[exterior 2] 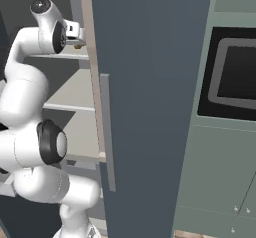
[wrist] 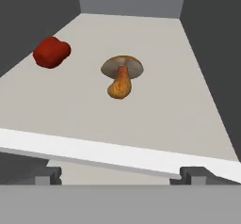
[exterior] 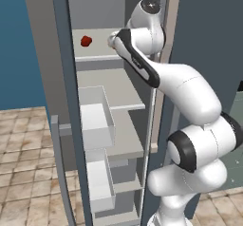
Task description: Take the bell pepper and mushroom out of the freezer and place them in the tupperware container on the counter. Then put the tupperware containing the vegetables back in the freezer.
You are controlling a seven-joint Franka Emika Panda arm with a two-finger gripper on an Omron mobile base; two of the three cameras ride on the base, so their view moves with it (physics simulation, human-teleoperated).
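**Camera setup**

Left base view looks forward from behind the arm into the open freezer [exterior: 114, 101]. Right base view, close, faces its door edge and shares the upper shelf. Hand view looks down along that shelf at the mushroom [wrist: 121, 77] and bell pepper [wrist: 52, 52].

The bell pepper [wrist: 52, 52] is looking shiny red, and the mushroom [wrist: 121, 75] is showing a tan-brown cap with an orange stem. The freezer [exterior: 57, 68] is looking grey outside, its shelf [wrist: 132, 105] is looking pale grey with a white front edge, and its door bins [exterior: 97, 118] are looking see-through white. The robot arm [exterior: 190, 97] is showing white with dark joints, the floor [exterior: 23, 173] is showing brown-tan tiles, the wall [exterior: 14, 40] is looking blue, and the cabinets [exterior 2: 220, 172] are looking grey-green.
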